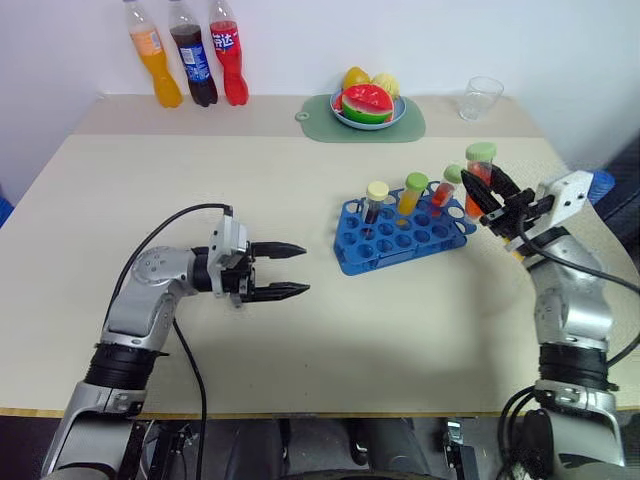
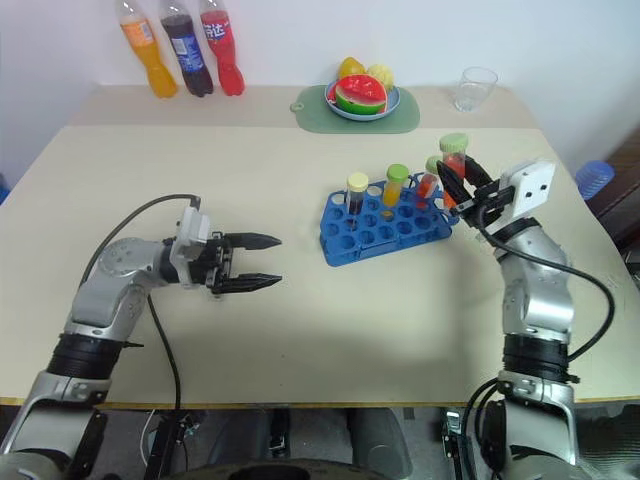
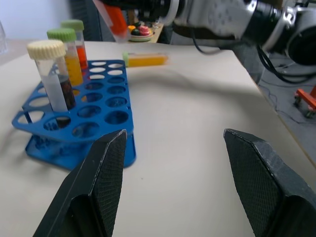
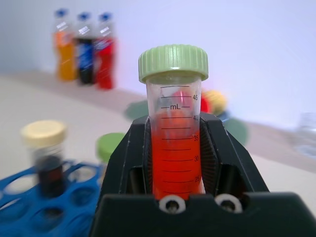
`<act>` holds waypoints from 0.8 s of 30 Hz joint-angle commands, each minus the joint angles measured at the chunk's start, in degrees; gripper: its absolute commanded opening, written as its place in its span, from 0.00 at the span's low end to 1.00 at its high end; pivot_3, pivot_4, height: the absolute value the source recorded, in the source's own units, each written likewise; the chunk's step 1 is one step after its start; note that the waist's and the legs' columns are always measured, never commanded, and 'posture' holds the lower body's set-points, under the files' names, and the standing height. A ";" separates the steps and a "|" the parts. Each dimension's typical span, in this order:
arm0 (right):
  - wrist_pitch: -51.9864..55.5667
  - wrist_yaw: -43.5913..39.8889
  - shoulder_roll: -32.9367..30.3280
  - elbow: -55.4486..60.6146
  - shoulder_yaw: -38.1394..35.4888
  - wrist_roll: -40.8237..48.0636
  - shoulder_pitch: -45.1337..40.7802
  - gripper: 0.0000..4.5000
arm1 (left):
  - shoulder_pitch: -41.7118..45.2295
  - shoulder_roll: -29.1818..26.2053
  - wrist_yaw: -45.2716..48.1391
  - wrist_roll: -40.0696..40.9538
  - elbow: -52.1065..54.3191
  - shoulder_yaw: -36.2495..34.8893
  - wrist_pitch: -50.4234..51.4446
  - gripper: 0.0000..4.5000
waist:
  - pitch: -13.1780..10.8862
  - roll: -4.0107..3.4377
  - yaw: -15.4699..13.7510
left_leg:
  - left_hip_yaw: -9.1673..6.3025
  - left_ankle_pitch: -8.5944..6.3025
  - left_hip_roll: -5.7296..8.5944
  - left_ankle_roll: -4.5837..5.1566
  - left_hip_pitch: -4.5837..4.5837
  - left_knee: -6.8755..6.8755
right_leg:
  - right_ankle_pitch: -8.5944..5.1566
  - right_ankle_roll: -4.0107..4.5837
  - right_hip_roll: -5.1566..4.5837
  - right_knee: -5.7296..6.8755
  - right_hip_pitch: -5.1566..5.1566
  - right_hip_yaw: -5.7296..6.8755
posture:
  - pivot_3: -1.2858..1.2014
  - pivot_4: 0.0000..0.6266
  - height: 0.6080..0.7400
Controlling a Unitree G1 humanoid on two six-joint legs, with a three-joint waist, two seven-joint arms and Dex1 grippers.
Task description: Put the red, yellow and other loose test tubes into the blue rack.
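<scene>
Left gripper [image 1: 292,270], lower left, gapes empty. Right gripper [image 1: 487,196] clamps red tube [image 1: 479,172] beside blue rack [image 1: 400,234]; misaligned descent risks toppling the racked tubes.

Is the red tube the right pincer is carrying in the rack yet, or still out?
Out. The right pincer is shut on the red tube, holding it upright in the air beside the blue rack, not in a hole.
</scene>
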State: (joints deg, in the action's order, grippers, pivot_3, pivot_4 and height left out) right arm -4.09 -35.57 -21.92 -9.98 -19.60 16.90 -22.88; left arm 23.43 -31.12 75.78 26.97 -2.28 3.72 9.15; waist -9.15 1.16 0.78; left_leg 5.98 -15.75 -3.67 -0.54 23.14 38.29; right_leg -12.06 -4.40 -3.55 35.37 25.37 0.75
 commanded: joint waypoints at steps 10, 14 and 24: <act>-19.62 12.35 6.61 -12.02 0.70 -4.42 -0.63 0.17 | 2.38 0.30 -0.18 0.94 -0.03 -1.26 -0.19 0.72 | -0.01 -0.02 0.21 | 0.00 0.01 -0.01 -0.01 -0.04 -0.01 | 0.00 0.01 0.00 0.04 0.00 -0.01 | 0.52 0.24 1.00; -23.23 14.37 7.34 -18.65 1.12 -4.83 -2.96 0.17 | 2.24 0.17 -0.39 1.08 0.28 -1.44 0.09 0.72 | -0.01 -0.02 0.25 | 0.00 0.01 -0.01 -0.01 -0.05 -0.01 | 0.00 0.01 0.00 0.05 -0.01 -0.01 | 0.52 0.24 1.00; -30.64 16.20 8.69 -32.51 2.62 -5.48 -8.33 0.17 | 1.11 -0.66 -1.04 1.40 1.77 -1.91 0.75 0.72 | -0.01 -0.01 0.38 | 0.01 0.01 -0.02 -0.02 -0.20 -0.03 | -0.01 0.02 0.01 0.04 -0.16 -0.02 | 0.52 0.24 1.00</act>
State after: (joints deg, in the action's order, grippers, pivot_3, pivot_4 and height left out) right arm -34.35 -19.24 -14.06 -40.99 -17.79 11.49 -31.31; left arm 24.63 -31.25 74.78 27.17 -2.74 3.36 9.77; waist -9.16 1.15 1.17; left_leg 5.98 -15.74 -3.70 -0.56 22.89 38.24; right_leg -12.08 -4.38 -3.54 35.40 25.18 0.73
